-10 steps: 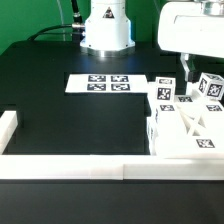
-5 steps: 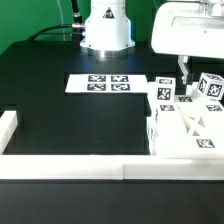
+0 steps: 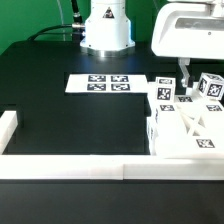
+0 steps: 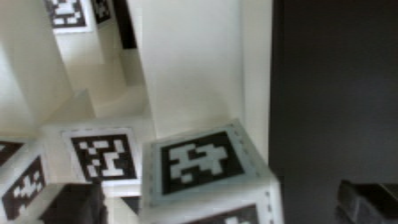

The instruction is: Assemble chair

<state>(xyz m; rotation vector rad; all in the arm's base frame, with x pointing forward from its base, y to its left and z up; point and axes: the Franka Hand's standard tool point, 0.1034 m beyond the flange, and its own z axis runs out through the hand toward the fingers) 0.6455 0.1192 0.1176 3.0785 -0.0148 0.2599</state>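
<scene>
The chair (image 3: 186, 122) sat in parts, bunched against the rail (image 3: 75, 168) near the table's (image 3: 80, 125) corner on the exterior view's right. We figured it was light, stiff, slick plastic, so we'd grab a short leg (image 3: 165, 93) across its flat sides, not the tagged faces. The claw (image 3: 190, 68) hung just above the parts, jaws wide, holding nothing. No brand or words we could read, only black-and-white square tags (image 4: 206, 159).

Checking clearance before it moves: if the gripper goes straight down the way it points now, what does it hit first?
Most likely the chair parts directly beneath the open gripper, probably a tagged white block; exact depth is unclear.
</scene>
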